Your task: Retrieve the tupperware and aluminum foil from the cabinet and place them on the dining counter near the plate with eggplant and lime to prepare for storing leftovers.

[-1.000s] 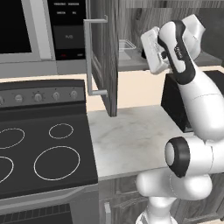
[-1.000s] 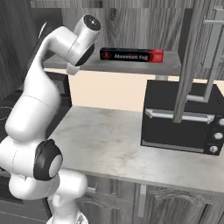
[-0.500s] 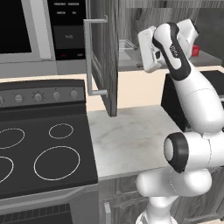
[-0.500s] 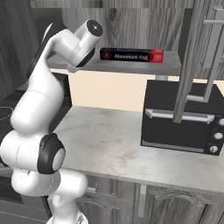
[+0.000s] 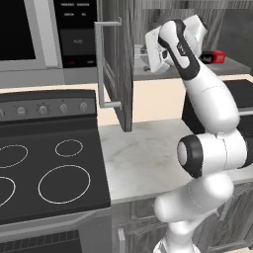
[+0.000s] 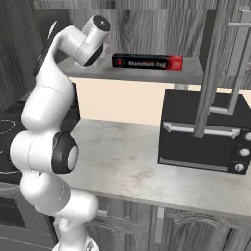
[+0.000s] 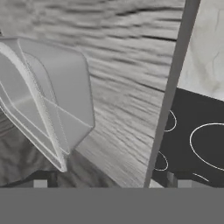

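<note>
Claw (image 7: 111, 180) with jaws spread wide, gripping nothing, inside the open cabinet (image 5: 118, 59). The tupperware (image 7: 43, 96) lies just ahead of it, left of centre (hand view), on the shelf.

We are in a home kitchen. A black glass cooktop (image 5: 44, 173) with white ring burners and a row of knobs sits beside a pale marbled countertop (image 5: 143, 158). Above it hangs a microwave (image 5: 34, 39), and grey wood-grain wall cabinets (image 5: 118, 59) with silver bar handles stand open. A black toaster oven (image 6: 203, 132) rests on the counter, and a box of aluminum foil (image 6: 147, 62) lies on the shelf.
</note>
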Robot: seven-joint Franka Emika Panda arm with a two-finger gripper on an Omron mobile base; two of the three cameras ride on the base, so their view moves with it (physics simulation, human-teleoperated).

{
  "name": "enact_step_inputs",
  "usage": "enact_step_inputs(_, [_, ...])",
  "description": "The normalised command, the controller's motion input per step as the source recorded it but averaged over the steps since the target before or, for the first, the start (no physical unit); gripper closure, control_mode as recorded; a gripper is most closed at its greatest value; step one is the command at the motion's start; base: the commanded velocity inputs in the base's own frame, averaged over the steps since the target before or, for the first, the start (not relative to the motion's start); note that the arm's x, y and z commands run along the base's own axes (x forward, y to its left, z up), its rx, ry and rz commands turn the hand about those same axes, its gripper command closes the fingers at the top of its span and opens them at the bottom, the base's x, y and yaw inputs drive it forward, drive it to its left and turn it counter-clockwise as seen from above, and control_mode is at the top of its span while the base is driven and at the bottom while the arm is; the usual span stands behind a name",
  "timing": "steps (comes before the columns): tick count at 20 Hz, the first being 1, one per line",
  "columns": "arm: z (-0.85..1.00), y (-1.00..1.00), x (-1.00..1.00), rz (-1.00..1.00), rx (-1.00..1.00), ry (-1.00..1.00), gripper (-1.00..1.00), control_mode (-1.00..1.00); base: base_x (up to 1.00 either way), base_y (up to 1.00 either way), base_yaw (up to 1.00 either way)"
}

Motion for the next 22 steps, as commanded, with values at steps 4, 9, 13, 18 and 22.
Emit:
enact_step_inputs(4, [0.0,0.0,0.61,0.0,0.0,0.12,-1.0,-1.0,0.0,0.0,0.0])
enact_step_inputs(9, [0.0,0.0,0.55,0.0,0.0,0.05,-1.0,-1.0,0.0,0.0,0.0])
enact_step_inputs(13, [-0.13,0.0,0.51,0.0,0.0,0.0,-1.0,-1.0,0.0,0.0,0.0])
enact_step_inputs(18, [-0.61,0.0,0.21,0.0,0.0,0.0,1.0,-1.0,0.0,0.0,0.0])
enact_step_inputs(22, [-0.74,0.02,0.0,0.0,-0.04,0.0,1.0,-1.0,0.0,0.0,0.0])
